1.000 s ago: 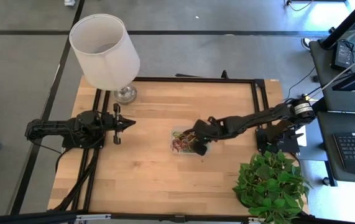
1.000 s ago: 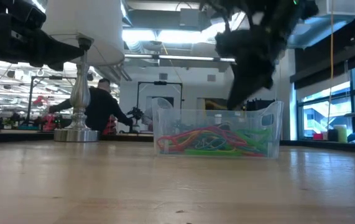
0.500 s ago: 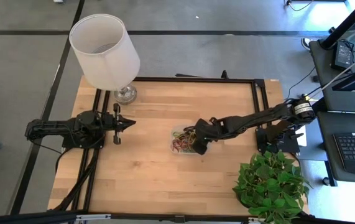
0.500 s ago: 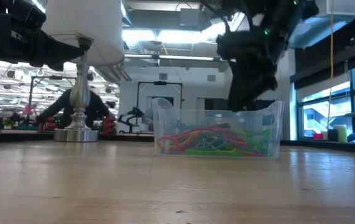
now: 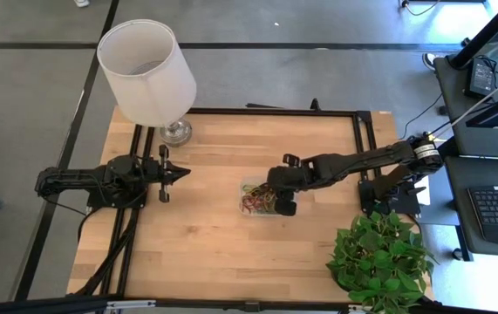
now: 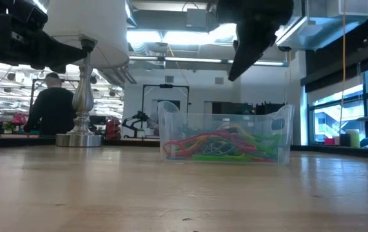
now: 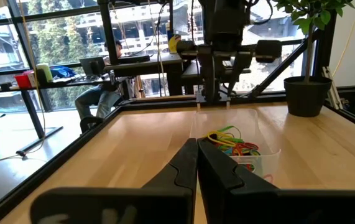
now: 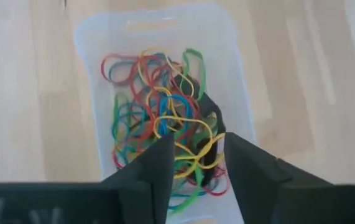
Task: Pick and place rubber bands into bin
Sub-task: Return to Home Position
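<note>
Standing near the middle of the table (image 5: pixel 205 253) is one clear bin (image 5: pixel 243 187). It holds one tangled heap of rubber bands (image 5: pixel 255 202) in red, green, blue, yellow and black; the loops overlap too much for an exact count. No band is seen on the table top outside the bin.

Two arms are present. The right arm reaches in from the right edge, stretched low across the table, with its wrist turned down over the bin's right end. The right gripper (image 8: pixel 197 146) hangs above the bands, clear of the bin's rim in the low view. Its fingers (image 8: pixel 163 155) stand moderately apart and hold nothing. The bands lie directly below the gap, not touching either finger.

The left arm lies folded at the left edge, and the left gripper (image 5: pixel 179 173) points toward the table's middle, well apart from the bin. Its fingers (image 7: pixel 186 163) are pressed together and empty.

One lamp (image 5: pixel 146 71) stands at the far left corner, and one potted plant (image 5: pixel 379 257) at the near right corner.
</note>
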`<state>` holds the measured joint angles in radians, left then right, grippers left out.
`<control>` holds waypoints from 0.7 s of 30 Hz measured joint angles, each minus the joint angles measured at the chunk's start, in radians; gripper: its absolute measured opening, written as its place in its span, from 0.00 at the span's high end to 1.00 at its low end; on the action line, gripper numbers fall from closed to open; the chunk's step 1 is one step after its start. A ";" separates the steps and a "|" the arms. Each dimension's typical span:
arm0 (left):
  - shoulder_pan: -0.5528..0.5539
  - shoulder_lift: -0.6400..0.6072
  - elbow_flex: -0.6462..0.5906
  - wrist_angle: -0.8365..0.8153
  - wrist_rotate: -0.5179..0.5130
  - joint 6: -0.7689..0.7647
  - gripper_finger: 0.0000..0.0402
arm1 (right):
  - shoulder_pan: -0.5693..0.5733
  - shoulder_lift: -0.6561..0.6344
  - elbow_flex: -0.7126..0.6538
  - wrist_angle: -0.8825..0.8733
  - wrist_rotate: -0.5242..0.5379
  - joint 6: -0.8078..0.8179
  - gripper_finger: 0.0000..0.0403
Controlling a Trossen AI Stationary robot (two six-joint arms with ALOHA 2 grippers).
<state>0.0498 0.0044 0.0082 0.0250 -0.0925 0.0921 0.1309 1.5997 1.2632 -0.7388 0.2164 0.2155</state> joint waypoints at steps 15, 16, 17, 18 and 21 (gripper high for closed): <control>0.000 0.000 0.000 0.000 0.000 0.000 0.99 | 0.011 -0.412 -0.574 0.459 -0.132 -0.233 0.97; 0.000 0.000 0.000 0.000 0.000 0.000 0.99 | 0.010 -0.475 -0.634 0.517 -0.133 -0.247 0.98; 0.000 0.000 0.000 0.000 0.000 0.000 0.99 | 0.010 -0.535 -0.695 0.579 -0.134 -0.260 0.99; 0.000 0.000 0.000 0.000 0.000 0.000 0.99 | 0.010 -0.595 -0.757 0.645 -0.141 -0.278 0.99; 0.000 0.000 0.000 0.000 0.000 0.000 0.99 | 0.009 -0.758 -0.931 0.846 -0.181 -0.326 0.98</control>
<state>0.0496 0.0044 0.0082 0.0251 -0.0925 0.0921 0.1394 0.8415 0.3326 0.1068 0.0358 -0.1106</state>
